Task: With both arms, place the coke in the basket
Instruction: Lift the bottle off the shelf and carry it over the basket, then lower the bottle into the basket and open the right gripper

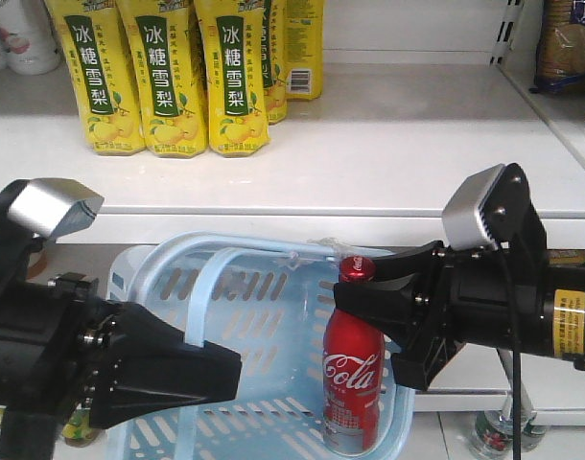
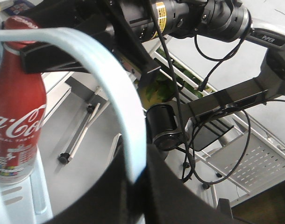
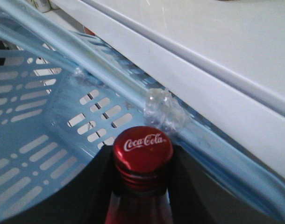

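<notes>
1. The left gripper (image 1: 216, 376), a matte black wedge, is nearest. Its fingers are pressed together around the pale blue swing handle (image 1: 208, 287) of the basket, and the left wrist view shows the smooth plastic strap running down into its grip.
2. The pale blue rectangular plastic basket (image 1: 273, 287) has slotted walls and floor and a rounded rim. A crumpled wad of clear tape (image 3: 163, 109) sits on the far rim.
3. The coke (image 1: 353, 379), a small bottle wrapped in glossy red with white Coca-Cola script, stands inside the basket against its right-hand wall, near the far right corner. Its long axis is upright, with the ribbed red cap (image 3: 143, 145) pointing up, just beside the taped rim. I cannot tell whether its base touches the floor.
4. The right gripper (image 1: 355, 287) pinches the bottle's neck just under the cap, with one black finger (image 3: 86, 186) on each side, barely parted. A silver-grey block (image 1: 475, 206) sits on top of it.
5. Behind the basket, a white shelf (image 1: 388, 144) carries yellow drink cartons (image 1: 168, 86) at its back left.
</notes>
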{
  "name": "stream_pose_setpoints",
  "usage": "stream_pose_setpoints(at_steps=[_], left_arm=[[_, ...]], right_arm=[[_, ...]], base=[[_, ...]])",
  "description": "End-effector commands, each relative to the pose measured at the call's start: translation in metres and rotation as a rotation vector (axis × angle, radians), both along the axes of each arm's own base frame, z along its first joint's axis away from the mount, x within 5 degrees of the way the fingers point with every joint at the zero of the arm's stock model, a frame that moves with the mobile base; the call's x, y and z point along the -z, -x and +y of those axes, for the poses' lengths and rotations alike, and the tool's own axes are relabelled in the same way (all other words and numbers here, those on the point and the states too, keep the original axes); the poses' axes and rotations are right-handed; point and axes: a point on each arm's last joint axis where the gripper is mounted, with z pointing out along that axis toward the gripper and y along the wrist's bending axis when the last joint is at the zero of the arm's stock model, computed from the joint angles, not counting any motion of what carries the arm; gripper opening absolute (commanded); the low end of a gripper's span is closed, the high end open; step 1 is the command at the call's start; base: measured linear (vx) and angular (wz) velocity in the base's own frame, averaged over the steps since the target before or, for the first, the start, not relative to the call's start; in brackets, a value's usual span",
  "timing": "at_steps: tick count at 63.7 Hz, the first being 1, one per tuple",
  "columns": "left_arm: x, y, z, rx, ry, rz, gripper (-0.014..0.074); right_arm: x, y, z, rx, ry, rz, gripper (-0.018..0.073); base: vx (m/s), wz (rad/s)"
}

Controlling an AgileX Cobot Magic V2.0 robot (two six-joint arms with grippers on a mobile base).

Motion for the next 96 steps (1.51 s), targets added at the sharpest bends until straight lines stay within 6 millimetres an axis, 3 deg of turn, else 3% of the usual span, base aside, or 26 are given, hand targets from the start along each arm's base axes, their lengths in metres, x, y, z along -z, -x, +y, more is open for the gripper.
stream_pose_setpoints(at_steps=[1,11,27,56,66,87,96], left_arm=[[-0.023,0.01,-0.001,0.066,0.142,-0.014,-0.0006],[-0.023,0.01,-0.001,0.066,0.142,-0.014,-0.0006],[-0.023,0.01,-0.001,0.066,0.142,-0.014,-0.0006],[-0.023,0.01,-0.001,0.066,0.142,-0.014,-0.0006],[-0.023,0.01,-0.001,0.066,0.142,-0.014,-0.0006],[-0.023,0.01,-0.001,0.066,0.142,-0.014,-0.0006],[-0.023,0.01,-0.001,0.066,0.142,-0.014,-0.0006]], right_arm=[[-0.014,-0.004,0.003,-0.001,-0.061,-0.037,-0.0003],[-0.013,-0.005,0.003,-0.001,-0.063,-0.039,-0.0003],[-0.028,-0.003,-0.001,0.042,-0.114,-0.142,-0.0003],[-0.014,-0.013,0.004,0.014,-0.08,-0.107,0.0028],[-0.013,-0.012,0.006,-0.021,-0.083,-0.127,0.0123],[-0.017,-0.014,0.007,0.0,-0.133,-0.128,0.0484],[-0.017,-0.014,0.006,0.008,-0.14,-0.116,0.051]], base=[[0.0,0.0],[0.0,0.0],[0.0,0.0],[0.0,0.0],[0.0,0.0],[0.0,0.0],[0.0,0.0]])
